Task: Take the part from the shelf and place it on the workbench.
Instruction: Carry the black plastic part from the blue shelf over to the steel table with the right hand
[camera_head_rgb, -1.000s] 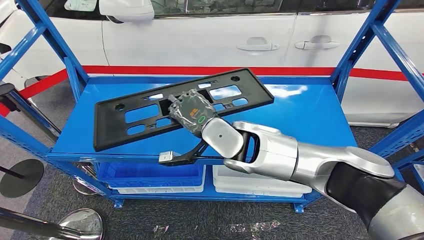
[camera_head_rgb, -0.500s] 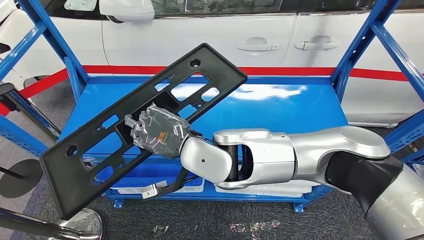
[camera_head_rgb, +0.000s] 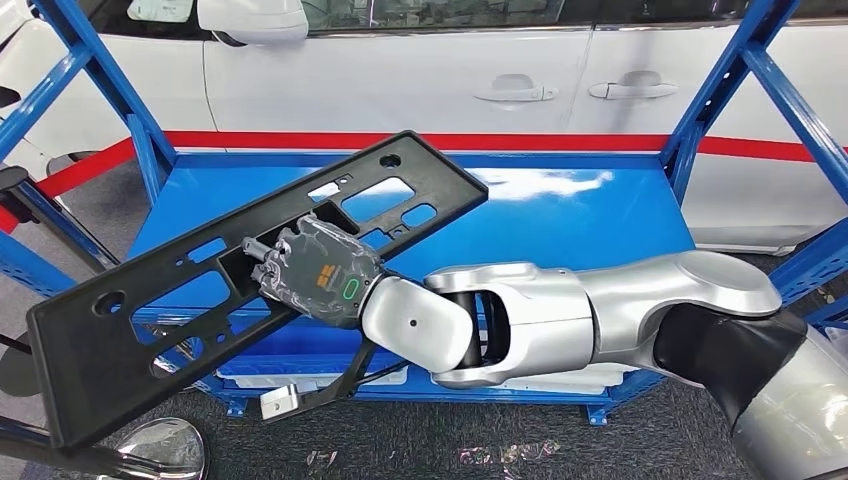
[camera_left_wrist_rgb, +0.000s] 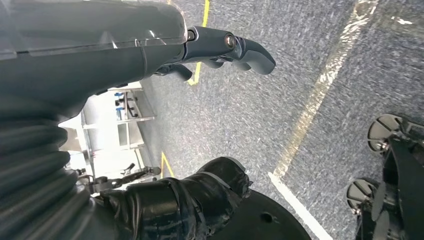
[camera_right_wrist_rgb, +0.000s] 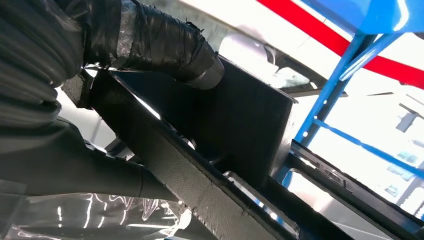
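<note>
1. Your right hand (camera_head_rgb: 318, 270) grips the part (camera_head_rgb: 250, 270) near its middle, fingers closed through one of its cut-outs.
2. The part is a long black plastic panel with several rectangular openings and round holes. It is tilted, with its far end up over the shelf (camera_head_rgb: 590, 230) and its near end low at the left, past the shelf's front edge.
3. In the right wrist view you see the taped thumb (camera_right_wrist_rgb: 165, 42) pressing on the part's (camera_right_wrist_rgb: 240, 130) dark face, with a rib of the panel running across just beside it.
4. Your left hand (camera_left_wrist_rgb: 220, 47) hangs over grey floor (camera_left_wrist_rgb: 300, 100) (yellow and white lines cross it). Its fingers are curled in and hold nothing.
5. The shelf is a blue steel rack with a glossy blue deck. On the tier below sit a blue bin (camera_head_rgb: 300, 340) and a white bin (camera_head_rgb: 540, 378), side by side.
6. Behind the shelf stands a white car (camera_head_rgb: 430, 75), its 2 door handles in view, with a red barrier belt stretched in front of its doors.
7. A chrome stanchion base (camera_head_rgb: 160, 450) sits on the floor at the lower left, just under the part's low end.
</note>
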